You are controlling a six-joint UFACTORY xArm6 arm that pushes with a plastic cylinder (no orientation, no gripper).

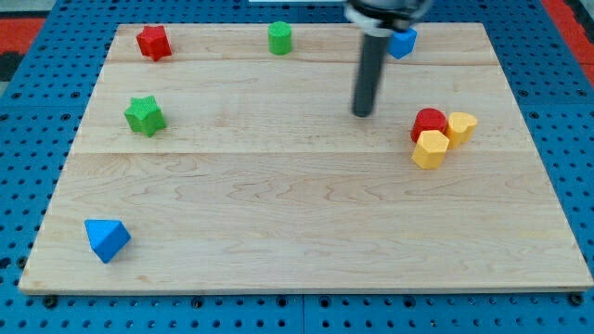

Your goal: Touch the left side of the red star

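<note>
while the dark rod [368,74] comes down from the view's top, its tip [361,113] moves over bare wood right of the board's middle, in the upper half. there are no jaws on this arm, only the straight rod, so nothing opens, closes or grips. the red star [153,42] sits near the top left corner of the wooden board [297,223], far from the tip and well to its left. a green cylinder [279,38] stands along the top edge between the star and the rod. a blue block [403,42] lies just right of the rod at the top edge, partly hidden behind it, its shape unclear. a green star [145,115] lies below the red star on the left side. right of the tip, a red block [428,122] and two yellow blocks [461,126] [430,148] sit bunched together, touching. a blue triangular block [107,238] lies near the bottom left corner. the board rests on a blue pegboard surface [28,139].
</note>
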